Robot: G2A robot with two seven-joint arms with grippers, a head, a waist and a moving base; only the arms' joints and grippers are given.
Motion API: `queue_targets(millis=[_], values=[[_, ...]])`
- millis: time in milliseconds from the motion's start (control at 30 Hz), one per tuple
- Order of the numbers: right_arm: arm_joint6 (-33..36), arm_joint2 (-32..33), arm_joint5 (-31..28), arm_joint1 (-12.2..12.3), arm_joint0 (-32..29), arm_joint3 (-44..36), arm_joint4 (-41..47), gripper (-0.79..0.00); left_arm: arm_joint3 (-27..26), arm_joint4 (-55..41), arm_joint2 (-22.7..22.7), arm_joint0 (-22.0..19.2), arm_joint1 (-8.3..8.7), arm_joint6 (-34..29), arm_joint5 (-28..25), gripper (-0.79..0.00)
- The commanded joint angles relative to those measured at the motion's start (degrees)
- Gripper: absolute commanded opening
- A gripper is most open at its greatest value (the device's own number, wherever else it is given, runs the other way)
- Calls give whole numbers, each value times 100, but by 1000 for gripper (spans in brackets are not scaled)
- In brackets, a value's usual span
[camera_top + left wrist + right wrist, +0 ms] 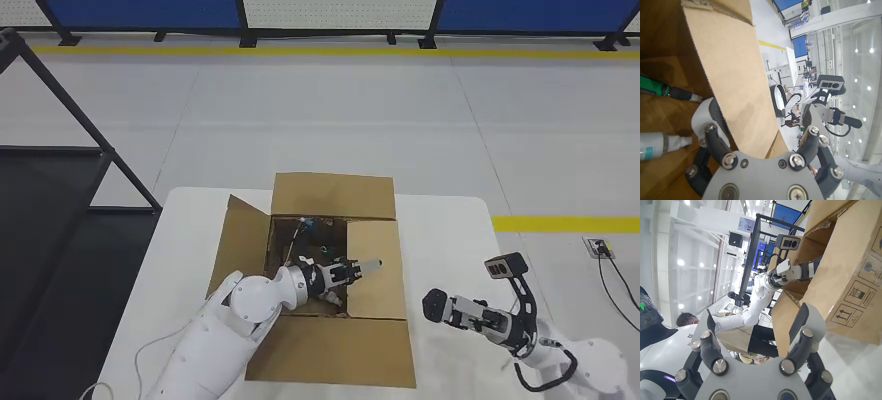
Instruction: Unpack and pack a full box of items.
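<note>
The box is made of matt brown corrugated cardboard, its flap edges left rough and fluted, and the table under it is finished smooth and white. Inside the box, a green-handled tool is moulded in glossy plastic and a bottle in cloudy white plastic. At the box, the left gripper and right gripper are built of glossy white plastic, ribbed matt black pads and brushed metal fitted with shiny screws.
</note>
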Motion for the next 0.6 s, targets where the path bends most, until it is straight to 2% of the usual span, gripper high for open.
queue_targets(millis=[0, 300, 567], values=[[55, -31, -49, 13, -27, -67, 50, 0, -126, 31, -95, 91, 25, 34, -133, 0], [178, -138, -112, 72, -106, -402, 277, 0, -1026, 104, -392, 438, 100, 111, -342, 0], [68, -279, -191, 113, -269, -877, 204, 0, -1199, 49, -44, 245, -19, 275, -356, 0]])
